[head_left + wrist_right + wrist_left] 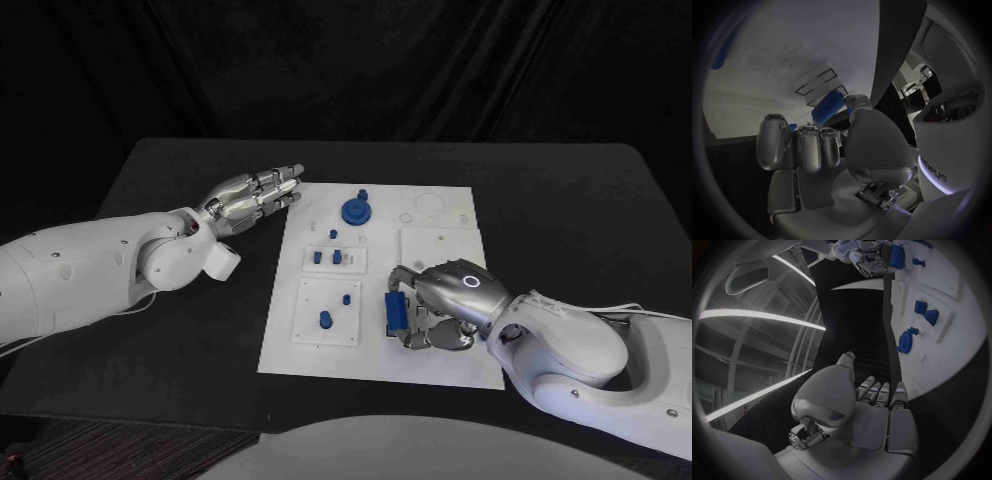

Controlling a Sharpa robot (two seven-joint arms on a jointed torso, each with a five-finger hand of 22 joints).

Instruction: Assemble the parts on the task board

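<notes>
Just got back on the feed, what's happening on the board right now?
The right robot hand holds a long blue part over the lower middle of the white task board, pinched between thumb and fingertips. The left robot hand is off the board's upper left corner, over the black table, fingers apart and holding nothing. A round blue gear-like part sits near the board's top, and several smaller blue parts rest in the raised white fixtures on the board's left side.

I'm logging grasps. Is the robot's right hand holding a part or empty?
Holding: the right hand grips a long blue part over the task board.
</notes>
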